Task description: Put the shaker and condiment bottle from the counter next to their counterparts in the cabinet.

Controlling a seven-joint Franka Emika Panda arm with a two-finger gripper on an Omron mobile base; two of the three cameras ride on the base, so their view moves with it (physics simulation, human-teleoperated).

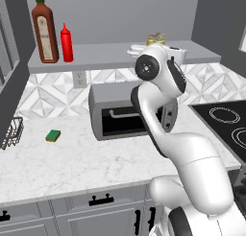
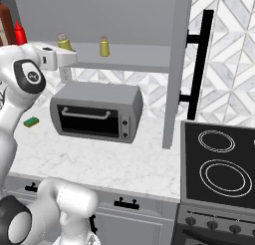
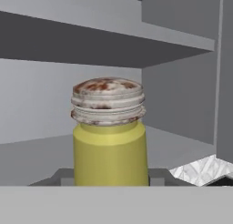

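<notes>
Reaching up at the cabinet shelf point(image 2: 144, 60), the hand point(image 2: 67, 57) is gripping the shaker point(image 2: 63, 42), its twin point(image 2: 104, 46) standing at 3 o'clock

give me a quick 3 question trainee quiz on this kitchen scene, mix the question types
1. True or false: the condiment bottle stands on the cabinet shelf beside the tall brown sauce bottle.
2. How many yellow shakers can you see in the right base view? A) one B) two C) three
3. Fill in: the green sponge lies on the ___, left of the toaster oven.

Key: 1 true. 2 B: the shaker in the claw, and a second shaker. 3 counter.
</notes>
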